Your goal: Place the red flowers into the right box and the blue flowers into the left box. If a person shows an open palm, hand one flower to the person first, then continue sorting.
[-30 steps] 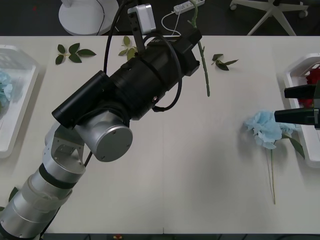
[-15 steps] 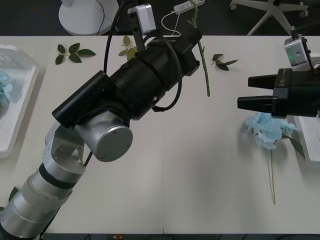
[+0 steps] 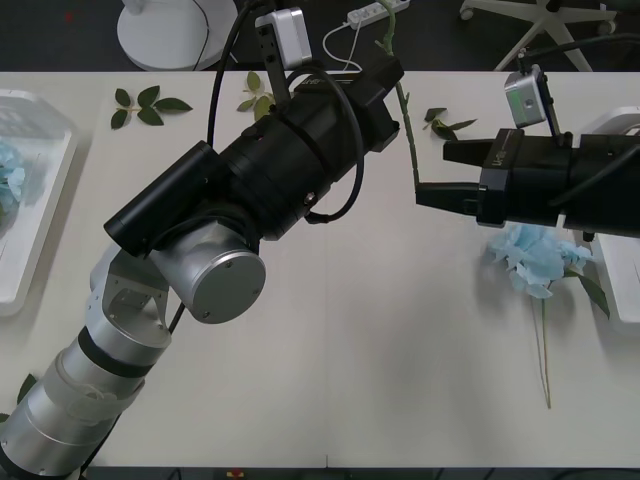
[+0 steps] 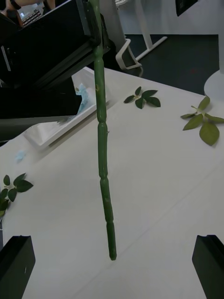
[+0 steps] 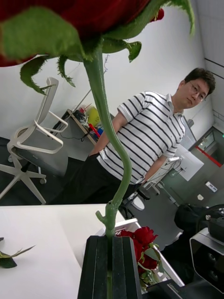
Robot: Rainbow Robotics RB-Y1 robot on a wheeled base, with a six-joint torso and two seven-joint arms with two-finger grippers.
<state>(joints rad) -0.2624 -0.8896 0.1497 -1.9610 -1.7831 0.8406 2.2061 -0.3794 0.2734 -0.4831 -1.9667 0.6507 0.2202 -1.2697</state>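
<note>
My left gripper (image 3: pixel 388 68) is raised over the table's far side and shut on the stem of a red flower (image 5: pixel 70 18), whose bloom stands above the fingers (image 5: pixel 109 266). The long green stem (image 3: pixel 408 130) hangs down from it. My right gripper (image 3: pixel 432 172) is open, with the stem's lower end (image 4: pixel 105 196) between its spread fingers (image 4: pixel 16 264), untouched. A blue flower (image 3: pixel 530 255) lies on the table under the right arm. The left box (image 3: pixel 35 240) holds another blue flower (image 3: pixel 8 178). Red flowers (image 5: pixel 144 240) lie in the right box (image 3: pixel 600 130). A person (image 5: pixel 140 135) stands beyond the table, touching nothing.
Loose green leaf sprigs (image 3: pixel 148 105) (image 3: pixel 256 95) (image 3: pixel 446 125) lie along the table's far edge. A white power strip (image 3: pixel 365 15) and office chairs (image 3: pixel 545 25) are on the floor behind. The table's middle is bare.
My right arm has swung in from the right edge, over the blue flower, until its open fingers flank the hanging stem. The left arm and its rose have stayed still.
</note>
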